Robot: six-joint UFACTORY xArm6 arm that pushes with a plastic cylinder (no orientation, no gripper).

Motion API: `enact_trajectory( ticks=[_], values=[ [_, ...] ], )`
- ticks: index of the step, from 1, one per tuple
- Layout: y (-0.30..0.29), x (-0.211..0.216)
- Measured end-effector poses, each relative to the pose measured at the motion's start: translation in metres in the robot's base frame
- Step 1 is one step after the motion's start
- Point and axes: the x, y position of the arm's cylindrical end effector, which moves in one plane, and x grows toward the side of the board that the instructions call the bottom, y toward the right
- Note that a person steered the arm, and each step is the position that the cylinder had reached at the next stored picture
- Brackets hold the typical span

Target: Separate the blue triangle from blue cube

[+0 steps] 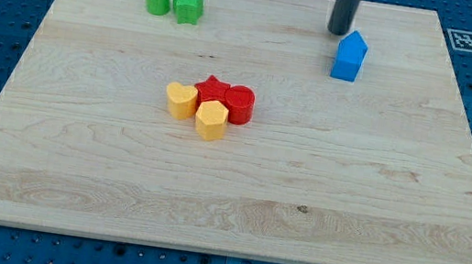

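Observation:
A single blue shape [350, 56] stands near the view's top right of the wooden board [226, 205]. It looks like a cube with a pointed top; I cannot tell whether it is one block or a blue triangle pressed against a blue cube. My tip [339, 32] is just above and slightly left of it in the view, very close to its top edge; I cannot tell whether they touch.
Two green blocks [173, 2] sit side by side at the view's top left. Near the middle a cluster holds a yellow heart-like block [181, 100], a yellow block [211, 120], a red star-like block [212, 90] and a red cylinder [240, 105].

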Motion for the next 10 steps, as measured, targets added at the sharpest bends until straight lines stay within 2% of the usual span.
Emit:
enact_trajectory(
  ticks=[1, 2, 3, 5, 10],
  values=[
    [0.012, 0.043],
    [0.008, 0.049],
    [0.008, 0.038],
    [0.056, 0.048],
    [0.066, 0.051]
  ],
)
